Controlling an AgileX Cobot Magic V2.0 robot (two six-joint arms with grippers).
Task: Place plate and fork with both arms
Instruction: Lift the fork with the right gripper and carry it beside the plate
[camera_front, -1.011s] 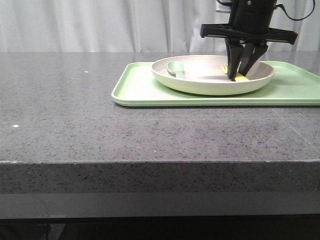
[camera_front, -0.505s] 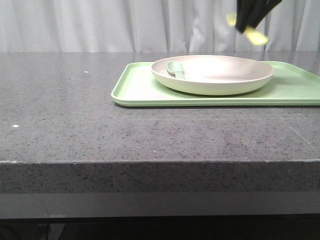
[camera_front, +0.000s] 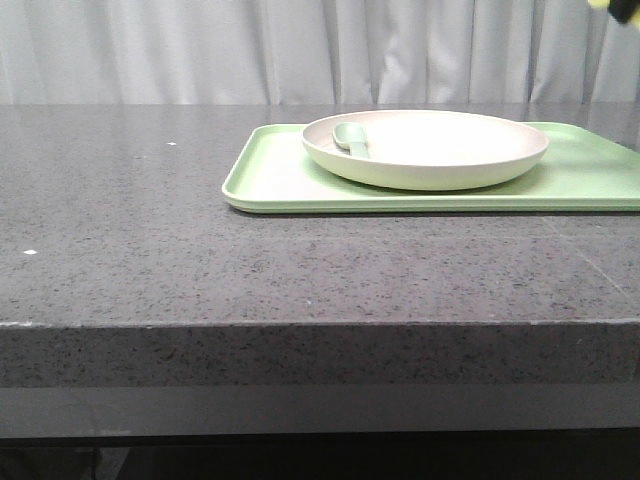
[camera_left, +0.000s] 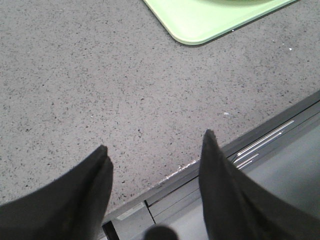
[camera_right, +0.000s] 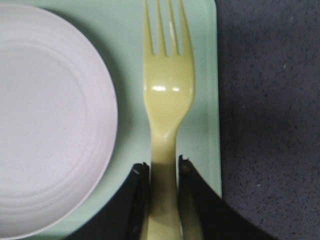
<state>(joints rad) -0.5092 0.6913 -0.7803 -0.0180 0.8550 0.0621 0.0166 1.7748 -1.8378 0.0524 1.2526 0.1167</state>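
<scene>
Between the right gripper (camera_right: 161, 167) fingers sits the handle of the fork (camera_right: 167, 95), pinched firmly, its tines pointing away from the wrist and hanging above the strip of tray (camera_right: 205, 90) beside the plate (camera_right: 50, 115). A second ago this gripper was down inside the plate at the fork; now it has risen out of the front view, where only a yellow sliver shows at the top right corner, so the fork is lifted clear and ready to be carried to its spot. Left behind, the plate (camera_front: 425, 148) rests on the tray (camera_front: 270, 180) with a spoon (camera_front: 351, 138) in it. Well apart, the left gripper (camera_left: 155, 160) hangs spread and empty over the counter's (camera_left: 75, 75) near edge.
</scene>
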